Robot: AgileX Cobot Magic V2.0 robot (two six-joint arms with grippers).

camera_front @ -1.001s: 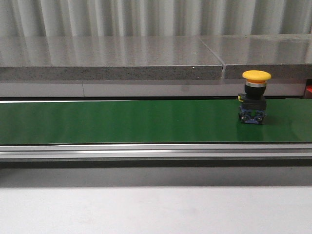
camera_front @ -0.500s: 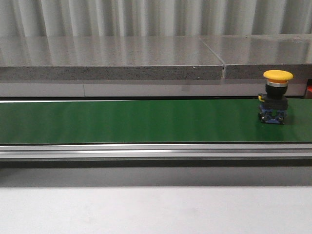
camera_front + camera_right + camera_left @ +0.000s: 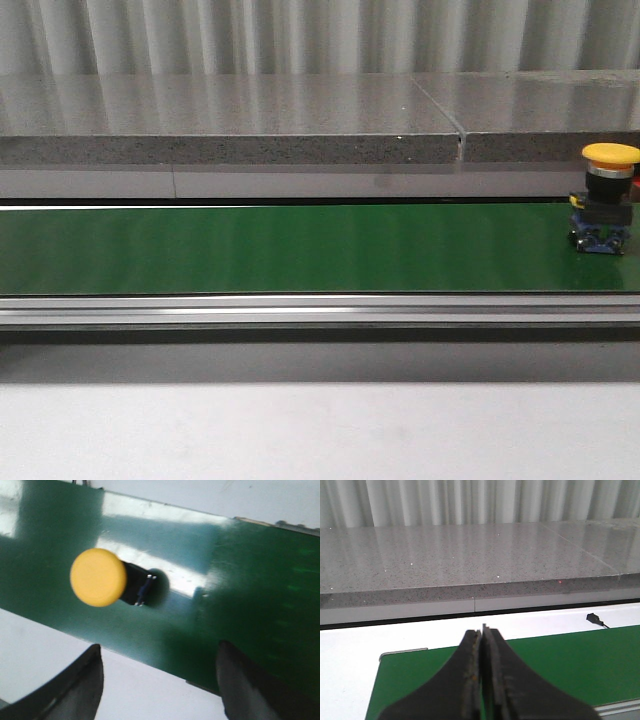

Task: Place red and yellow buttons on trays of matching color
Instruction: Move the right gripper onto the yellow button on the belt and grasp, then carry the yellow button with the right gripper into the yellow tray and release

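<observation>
A yellow button [image 3: 609, 198] stands upright at the far right of the green belt [image 3: 300, 248] as I watch; my right pincer [image 3: 160, 680] hangs open above it, my left pincer [image 3: 482, 680] closed on nothing over the belt

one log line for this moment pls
yellow button upright on green belt, far right | right gripper open above | left gripper shut

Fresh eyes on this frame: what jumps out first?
The yellow button stands upright at the far right end of the green belt, the only bright thing on it. The right hand hangs open above it, with the button off to one side of its gap. The left hand is shut over the belt's other end.
</observation>
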